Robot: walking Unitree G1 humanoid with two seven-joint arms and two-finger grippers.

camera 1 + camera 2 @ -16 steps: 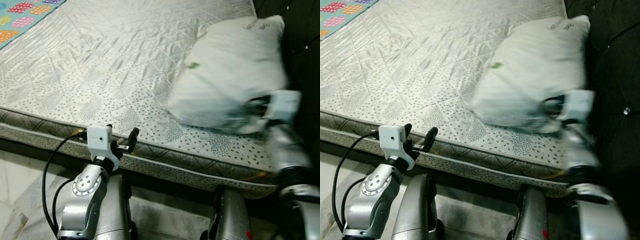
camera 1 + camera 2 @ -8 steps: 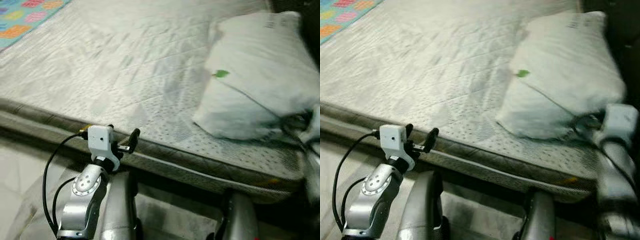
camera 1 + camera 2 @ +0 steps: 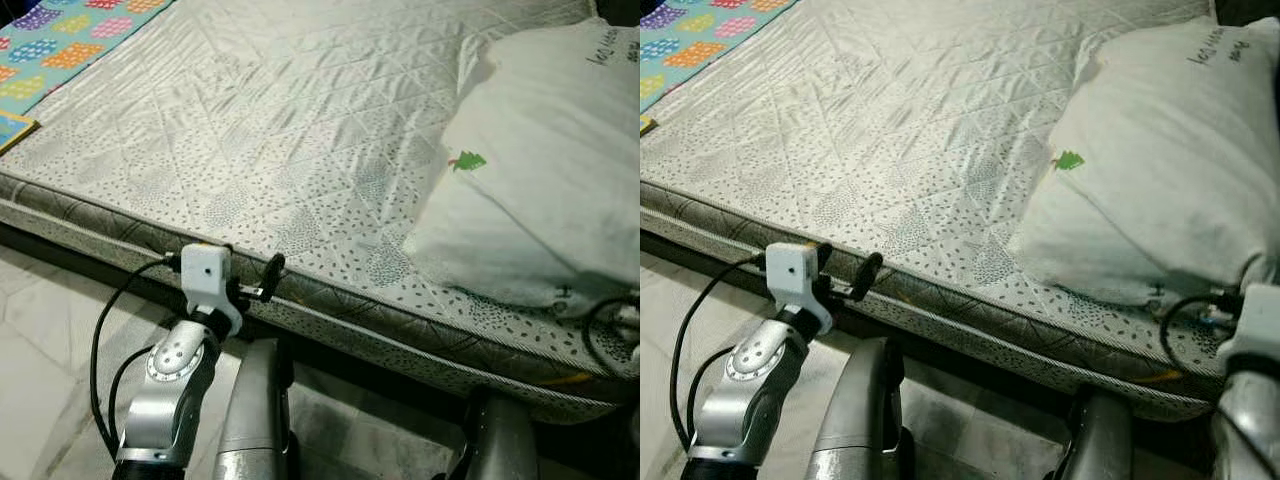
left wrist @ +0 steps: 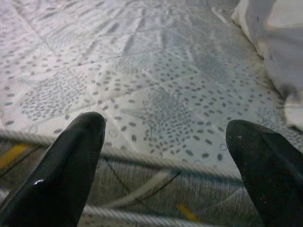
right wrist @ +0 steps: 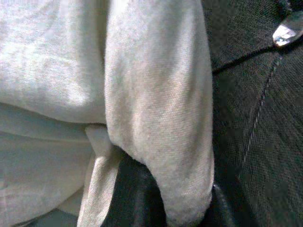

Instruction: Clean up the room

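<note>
One pillow (image 3: 1160, 170) lay on mattress (image 3: 250, 130) by headboard end. My right gripper (image 5: 156, 198) pinched its corner; left gripper (image 4: 165, 146) hovered spread wide, empty, at mattress edge. Step: placing pillow. Next I'd let go, pull back.

Cut-off pillow, buried right fingers

The pillow (image 3: 1160, 170) runs past the picture's edge beyond the right gripper (image 5: 161, 198), whose fingers are swallowed by a fold of pillow fabric, so their spread cannot be told. Writing on the pillow's far corner is too small to read. The left gripper (image 4: 165, 142) shows just its fingertips (image 4: 75, 156), the mattress (image 3: 250, 120) edge soft beneath them
</note>
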